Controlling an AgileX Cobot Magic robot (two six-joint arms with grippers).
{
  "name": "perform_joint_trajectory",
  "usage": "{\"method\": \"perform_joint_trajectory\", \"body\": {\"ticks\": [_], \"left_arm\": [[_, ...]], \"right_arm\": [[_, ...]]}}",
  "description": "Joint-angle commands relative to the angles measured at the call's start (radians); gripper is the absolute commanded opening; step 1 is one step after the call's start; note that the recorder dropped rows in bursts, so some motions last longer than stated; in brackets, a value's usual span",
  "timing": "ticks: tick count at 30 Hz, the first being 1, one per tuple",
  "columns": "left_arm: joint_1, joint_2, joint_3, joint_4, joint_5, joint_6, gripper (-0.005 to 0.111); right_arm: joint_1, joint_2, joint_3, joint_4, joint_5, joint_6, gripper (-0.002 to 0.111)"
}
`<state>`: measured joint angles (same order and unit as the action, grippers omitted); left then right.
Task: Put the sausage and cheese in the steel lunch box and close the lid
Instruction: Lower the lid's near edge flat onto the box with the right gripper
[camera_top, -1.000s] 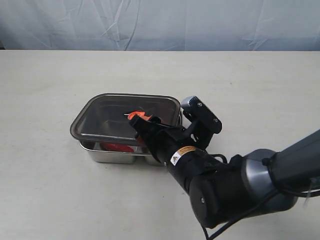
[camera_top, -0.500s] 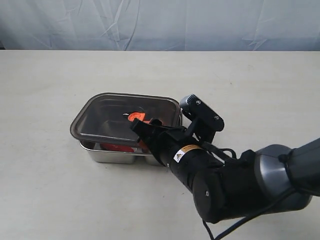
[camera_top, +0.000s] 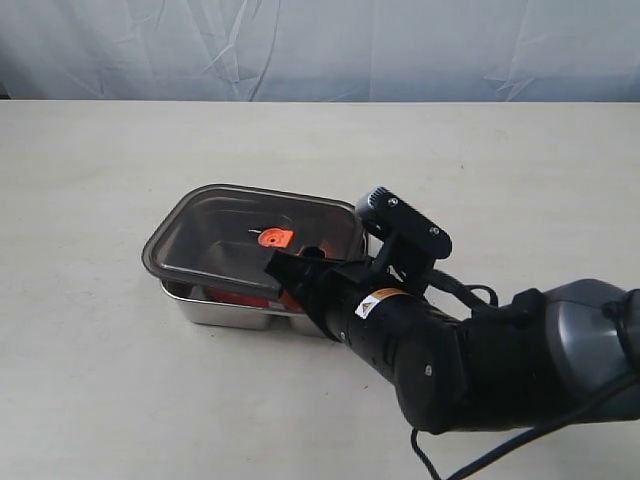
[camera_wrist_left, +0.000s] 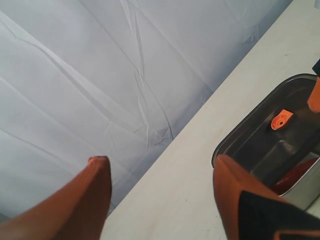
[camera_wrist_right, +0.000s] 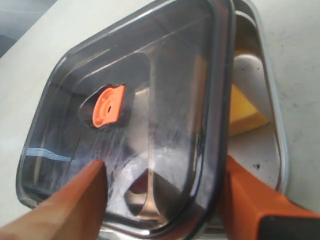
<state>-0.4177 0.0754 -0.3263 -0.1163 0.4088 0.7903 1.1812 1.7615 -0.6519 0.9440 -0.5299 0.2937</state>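
Observation:
The dark translucent lid (camera_top: 230, 232) (camera_wrist_right: 150, 90) with its orange valve (camera_top: 270, 238) lies skewed on the steel lunch box (camera_top: 225, 313), leaving a strip of the box (camera_wrist_right: 274, 125) uncovered. The yellow cheese (camera_wrist_right: 242, 114) shows in that strip. The red sausage (camera_top: 238, 297) lies under the lid's near edge. My right gripper (camera_top: 300, 262) (camera_wrist_right: 162, 167) stands open just above the lid's near right corner, one finger over the lid, the other beyond its rim. My left gripper (camera_wrist_left: 160, 160) is open and empty, well away from the box.
The box stands on a pale table (camera_top: 480, 160) with a grey cloth backdrop (camera_top: 320, 45) behind it. The bulky right arm (camera_top: 470, 360) fills the near right. The left arm does not show in the exterior view.
My right gripper has drawn back towards the near right, off the lid's middle, so the valve now shows. The lid has shifted slightly right on the box.

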Motion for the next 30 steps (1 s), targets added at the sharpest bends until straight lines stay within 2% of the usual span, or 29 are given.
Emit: {"method": "perform_joint_trajectory", "body": {"ticks": [1,13,30], "left_arm": [[-0.005,-0.006,-0.002,-0.013,0.005,-0.004,0.057],[-0.005,-0.006,-0.002,-0.013,0.005,-0.004,0.057],[-0.005,-0.006,-0.002,-0.013,0.005,-0.004,0.057]], "right_arm": [[-0.006,-0.013,0.012,0.031,0.063,-0.039,0.06],[-0.006,-0.062,0.012,0.041,0.081,-0.095,0.06],[-0.006,-0.093,0.012,0.207,0.157,-0.28,0.06]]}}
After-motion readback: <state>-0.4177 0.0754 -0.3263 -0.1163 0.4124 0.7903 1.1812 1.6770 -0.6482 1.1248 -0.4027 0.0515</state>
